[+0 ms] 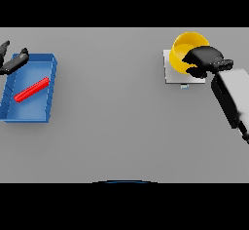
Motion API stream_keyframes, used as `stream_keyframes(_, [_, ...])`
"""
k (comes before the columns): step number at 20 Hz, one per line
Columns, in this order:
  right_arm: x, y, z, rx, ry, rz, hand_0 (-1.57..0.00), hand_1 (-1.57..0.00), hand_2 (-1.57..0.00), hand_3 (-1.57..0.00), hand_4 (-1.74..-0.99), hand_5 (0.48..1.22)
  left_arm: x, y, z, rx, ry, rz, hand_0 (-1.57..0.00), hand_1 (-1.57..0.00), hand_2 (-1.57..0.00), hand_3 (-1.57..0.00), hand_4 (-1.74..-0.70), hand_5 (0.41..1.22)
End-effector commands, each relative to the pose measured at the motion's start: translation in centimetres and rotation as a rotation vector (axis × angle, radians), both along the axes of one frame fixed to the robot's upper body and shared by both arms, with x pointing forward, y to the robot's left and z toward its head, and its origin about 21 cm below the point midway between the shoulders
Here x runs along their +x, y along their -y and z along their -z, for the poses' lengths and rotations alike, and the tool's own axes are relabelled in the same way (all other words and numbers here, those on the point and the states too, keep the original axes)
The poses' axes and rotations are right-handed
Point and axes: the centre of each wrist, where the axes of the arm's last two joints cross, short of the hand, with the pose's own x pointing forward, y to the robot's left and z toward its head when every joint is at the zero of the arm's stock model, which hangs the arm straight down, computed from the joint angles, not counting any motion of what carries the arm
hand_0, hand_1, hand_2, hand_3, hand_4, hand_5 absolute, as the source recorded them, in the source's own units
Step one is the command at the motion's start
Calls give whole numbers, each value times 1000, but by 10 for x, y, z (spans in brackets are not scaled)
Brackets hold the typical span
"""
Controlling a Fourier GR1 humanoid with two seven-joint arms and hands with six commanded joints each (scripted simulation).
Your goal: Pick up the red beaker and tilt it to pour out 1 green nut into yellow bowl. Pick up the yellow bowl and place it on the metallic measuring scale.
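Note:
The yellow bowl (184, 48) is tilted over the metallic measuring scale (173, 73) at the far right, whether it touches the scale I cannot tell. My right hand (204, 58) grips the bowl's right rim with curled fingers. The red beaker (31, 89) lies on its side inside the blue tray (48, 88) at the far left. My left hand (12, 62) hovers at the tray's upper left corner, fingers straight and spread, holding nothing. No green nut shows in the view.
The scale has a small light tab (184, 86) at its front edge. My right forearm (232, 96) runs from the hand toward the lower right edge.

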Motion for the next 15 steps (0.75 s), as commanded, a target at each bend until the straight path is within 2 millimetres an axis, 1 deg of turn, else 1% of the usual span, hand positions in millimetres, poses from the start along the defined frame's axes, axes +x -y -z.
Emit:
stream_keyframes(1, [-1,1,0,14,-6,3,-1335,-1125,-1007,-816,-1592,1074,-1,-1,2,1,8,10,1,1,1,1,-836,774])
stream_keyframes(3, [-1,0,-1,51,-32,22,-946,-811,-708,-576,-1535,965,-1,-3,-1,3,2,4,1,1,1,1,-835,768])
stream_keyframes(4, [-1,-3,-3,50,-41,25,-757,-673,-579,-476,-1513,923,0,0,-1,-3,10,11,1,1,1,1,-839,764])
stream_keyframes(5, [0,-3,-3,54,-49,33,-605,-556,-470,-391,-1496,890,1,1,4,-13,4,8,1,1,1,1,-840,764])
stream_keyframes(6, [-1,-4,2,57,-59,36,-484,-459,-376,-318,-1485,863,-1,-1,3,-9,7,11,1,1,1,1,-837,760])
stream_keyframes(7, [1,-3,-2,49,-54,34,-387,-380,-300,-258,-1476,847,1,2,1,-5,0,15,1,1,1,1,-831,754])
stream_keyframes(8, [-2,0,2,46,-63,35,-309,-304,-240,-206,-1461,833,0,2,3,-5,1,15,1,1,1,1,-832,749])
stream_keyframes(10, [-4,4,2,21,-60,21,-198,-194,-153,-131,-1435,817,-1,0,0,-9,3,15,1,1,1,1,-835,752])
stream_keyframes(11, [-1,1,-2,11,-55,23,-158,-155,-122,-105,-1422,811,0,1,-1,-10,8,13,1,1,1,1,-836,753])
stream_keyframes(12, [-1,2,2,2,-67,36,-126,-124,-98,-84,-1409,804,-1,0,0,-2,6,14,1,1,1,1,-835,755])
stream_keyframes(15, [0,1,-3,5,-83,28,-64,-63,-50,-42,-1390,779,-2,1,4,-2,-5,19,1,1,1,1,-833,760])
